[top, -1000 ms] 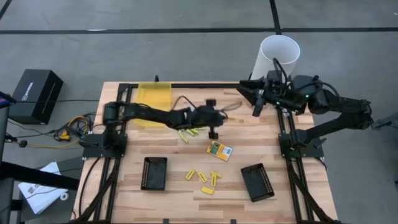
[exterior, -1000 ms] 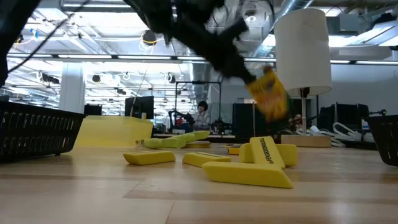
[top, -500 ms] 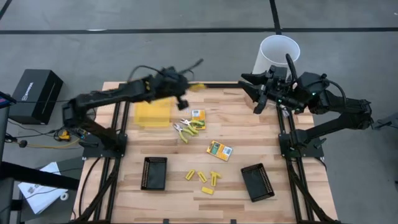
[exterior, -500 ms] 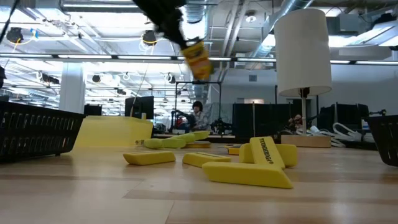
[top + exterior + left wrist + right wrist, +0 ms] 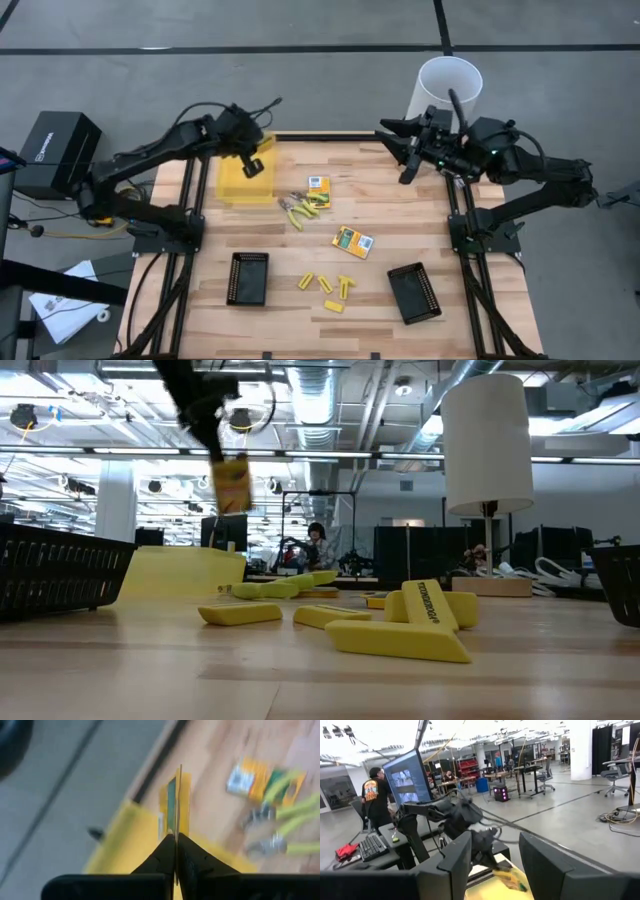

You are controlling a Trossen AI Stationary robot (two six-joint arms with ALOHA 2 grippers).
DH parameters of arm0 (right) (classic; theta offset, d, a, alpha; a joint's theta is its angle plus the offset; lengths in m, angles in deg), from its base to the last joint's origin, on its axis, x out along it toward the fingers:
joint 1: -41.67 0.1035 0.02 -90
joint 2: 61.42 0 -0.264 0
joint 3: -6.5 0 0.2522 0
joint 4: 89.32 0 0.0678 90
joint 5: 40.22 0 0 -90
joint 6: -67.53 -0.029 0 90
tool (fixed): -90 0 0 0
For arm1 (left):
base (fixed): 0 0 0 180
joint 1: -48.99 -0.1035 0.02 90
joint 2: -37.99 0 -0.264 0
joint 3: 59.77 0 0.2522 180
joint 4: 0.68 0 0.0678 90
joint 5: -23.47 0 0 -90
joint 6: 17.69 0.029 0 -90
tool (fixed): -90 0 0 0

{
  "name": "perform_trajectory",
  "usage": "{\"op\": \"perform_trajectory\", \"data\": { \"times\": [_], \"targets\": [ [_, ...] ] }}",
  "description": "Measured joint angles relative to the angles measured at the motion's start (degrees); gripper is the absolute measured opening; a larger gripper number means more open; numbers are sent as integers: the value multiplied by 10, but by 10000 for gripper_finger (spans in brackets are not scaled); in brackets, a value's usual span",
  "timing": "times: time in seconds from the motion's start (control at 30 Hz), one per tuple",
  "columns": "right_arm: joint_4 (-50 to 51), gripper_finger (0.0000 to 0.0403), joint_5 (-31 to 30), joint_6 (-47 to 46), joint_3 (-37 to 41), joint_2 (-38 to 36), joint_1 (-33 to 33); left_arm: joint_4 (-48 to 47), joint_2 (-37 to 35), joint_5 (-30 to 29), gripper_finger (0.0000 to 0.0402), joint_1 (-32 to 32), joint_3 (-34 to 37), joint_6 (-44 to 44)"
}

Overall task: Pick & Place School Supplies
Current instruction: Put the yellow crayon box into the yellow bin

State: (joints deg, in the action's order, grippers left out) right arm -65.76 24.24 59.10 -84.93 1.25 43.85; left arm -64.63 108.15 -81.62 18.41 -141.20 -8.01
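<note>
Left gripper (image 5: 253,166) hangs over the translucent yellow container (image 5: 236,184) at the table's far left corner, fingers pressed onto a flat yellow-orange packet (image 5: 174,809), pinching it edge-on; in the low view that packet (image 5: 231,486) hangs in the air, clear of the tabletop. Left wrist view: packet sits directly above the container's yellow wall (image 5: 118,851). On the wooden table (image 5: 470,330), a second packet (image 5: 318,184) lies just beside two plier-like tools (image 5: 300,206) with yellow-green handles, all near the container. A third packet (image 5: 353,241) lies toward the table's middle, apart from those. Nearer the front edge, five small yellow stubby pieces (image 5: 327,287) sit in a loose cluster between two black trays: left tray (image 5: 248,278), right tray (image 5: 413,292), the right one turned at an angle. Right gripper (image 5: 404,155) is held in the air at the far right corner, beside a lamp with a white cylindrical shade (image 5: 443,92) off the table; its fingers (image 5: 451,861) are spread apart, holding nothing. A person (image 5: 376,796) stands at a monitor in the room beyond.
</note>
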Motion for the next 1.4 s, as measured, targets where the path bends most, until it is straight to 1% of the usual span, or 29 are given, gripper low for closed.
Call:
{"op": "perform_trajectory", "data": {
  "times": [0.27,0.4,0.57,0.7,0.97,1.13,1.27,1.4],
  "targets": [
    [-16,159,2,-11,0,15,0,15,-53,21,1,-27,193,-32],
    [-26,159,2,-11,0,15,0,31,-74,29,1,-30,249,-43],
    [-43,159,1,-10,0,14,-1,47,-87,27,0,-30,263,-37],
    [-57,159,1,-11,0,14,-1,70,-86,2,1,-37,262,-1],
    [-62,159,0,-26,0,14,-1,128,-40,1,0,-104,262,68],
    [-62,159,0,-28,0,14,4,170,-11,22,1,-140,262,83],
    [-62,159,0,-28,0,14,4,172,4,81,2,-156,262,73],
    [-62,159,0,-32,0,14,4,172,3,105,21,-154,262,42]
  ]
}}
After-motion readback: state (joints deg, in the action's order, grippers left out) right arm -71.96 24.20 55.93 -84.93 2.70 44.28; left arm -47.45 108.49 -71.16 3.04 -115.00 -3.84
